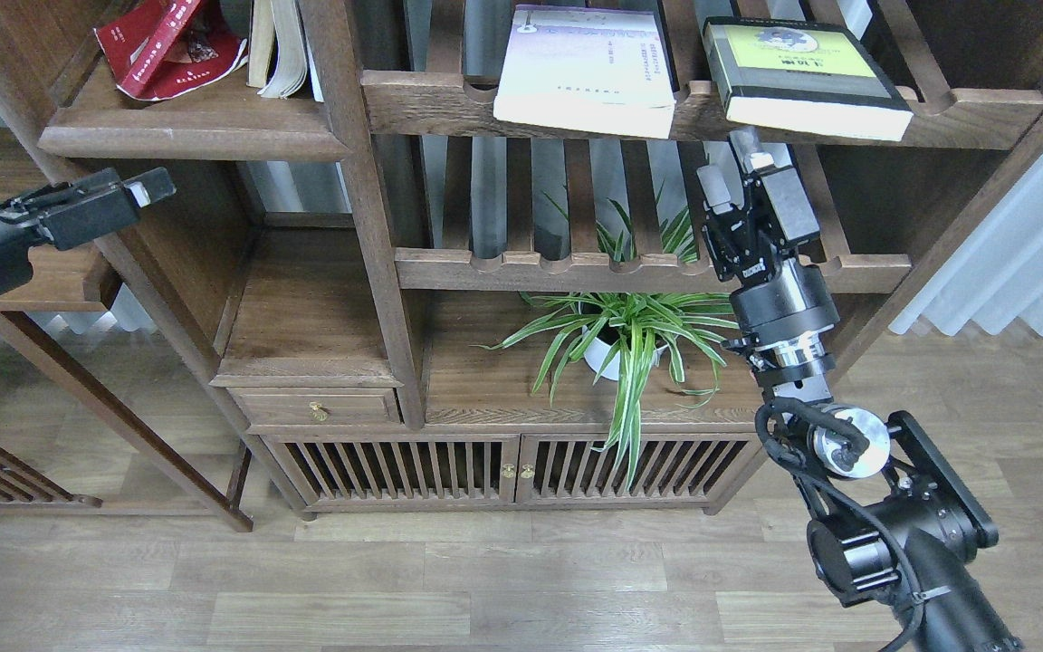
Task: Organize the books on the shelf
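Note:
The red paperback (168, 50) leans on the solid dark-brown shelf (191, 140) at the top left, against upright beige-paged books (277, 45). The pale lavender-white book (587, 72) and the thick yellow-green book (802, 77) lie flat on the upper slatted rack (422, 104), both overhanging its front rail. My right gripper (737, 172) points up just below the front edge of the yellow-green book, its fingers apart and empty. My left gripper (146, 188) hangs below the shelf's left end, seen side-on, holding nothing visible.
A spider plant in a white pot (617, 340) stands on the cabinet top below my right gripper. A lower slatted rack (576, 270) runs behind the right wrist. A wooden side table (60, 281) stands at the left, a curtain (1019, 263) at the right.

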Action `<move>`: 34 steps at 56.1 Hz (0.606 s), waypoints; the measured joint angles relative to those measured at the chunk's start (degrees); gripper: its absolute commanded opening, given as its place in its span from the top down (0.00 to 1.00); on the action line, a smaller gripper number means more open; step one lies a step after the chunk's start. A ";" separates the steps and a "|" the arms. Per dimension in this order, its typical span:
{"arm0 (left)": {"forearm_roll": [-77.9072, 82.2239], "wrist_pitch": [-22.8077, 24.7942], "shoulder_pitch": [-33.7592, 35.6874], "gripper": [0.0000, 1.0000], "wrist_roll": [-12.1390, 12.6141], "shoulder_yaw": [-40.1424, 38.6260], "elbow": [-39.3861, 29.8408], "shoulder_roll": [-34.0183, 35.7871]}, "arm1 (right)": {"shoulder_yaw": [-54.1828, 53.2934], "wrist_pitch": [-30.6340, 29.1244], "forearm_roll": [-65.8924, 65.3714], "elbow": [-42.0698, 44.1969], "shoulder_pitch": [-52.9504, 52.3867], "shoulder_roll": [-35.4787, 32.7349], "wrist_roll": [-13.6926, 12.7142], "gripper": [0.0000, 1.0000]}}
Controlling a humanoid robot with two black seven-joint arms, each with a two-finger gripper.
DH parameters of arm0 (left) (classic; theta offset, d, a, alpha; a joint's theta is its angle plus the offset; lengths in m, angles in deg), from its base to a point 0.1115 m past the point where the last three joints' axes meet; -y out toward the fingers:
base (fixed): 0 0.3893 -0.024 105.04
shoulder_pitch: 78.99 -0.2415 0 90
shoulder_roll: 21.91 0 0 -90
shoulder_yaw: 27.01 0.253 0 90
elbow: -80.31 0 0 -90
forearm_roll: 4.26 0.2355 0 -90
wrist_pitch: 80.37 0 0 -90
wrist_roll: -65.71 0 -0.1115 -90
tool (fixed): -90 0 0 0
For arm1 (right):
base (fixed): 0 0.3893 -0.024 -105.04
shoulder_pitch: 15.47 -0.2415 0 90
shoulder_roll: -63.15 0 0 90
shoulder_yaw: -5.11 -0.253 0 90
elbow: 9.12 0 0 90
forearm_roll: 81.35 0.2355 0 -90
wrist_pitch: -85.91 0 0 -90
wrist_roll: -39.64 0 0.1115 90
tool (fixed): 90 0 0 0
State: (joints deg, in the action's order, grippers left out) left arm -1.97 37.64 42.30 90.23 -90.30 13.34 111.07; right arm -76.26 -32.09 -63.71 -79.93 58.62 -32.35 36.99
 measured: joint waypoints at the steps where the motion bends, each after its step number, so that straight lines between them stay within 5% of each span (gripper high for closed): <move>1: 0.00 0.00 -0.06 0.00 0.00 0.00 0.00 0.00 | -0.34 0.00 0.00 0.00 -0.07 -0.04 0.00 0.17; 12: 0.00 0.00 -0.18 0.00 0.00 0.01 0.00 0.00 | -2.27 0.00 0.03 0.00 -0.67 -0.91 0.05 0.21; 20: 0.03 0.00 -0.31 0.00 0.00 0.07 0.12 0.01 | -2.82 0.00 0.18 -0.01 -0.91 -1.23 2.55 0.43; 34: 0.09 0.00 -0.63 0.00 0.01 0.07 0.18 0.02 | -2.89 0.00 0.09 -0.02 -0.66 -2.48 4.55 0.66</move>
State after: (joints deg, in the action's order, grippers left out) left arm -1.88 37.63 41.68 90.24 -90.24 13.51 111.08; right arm -79.14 -32.09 -63.62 -79.95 57.96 -34.84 41.54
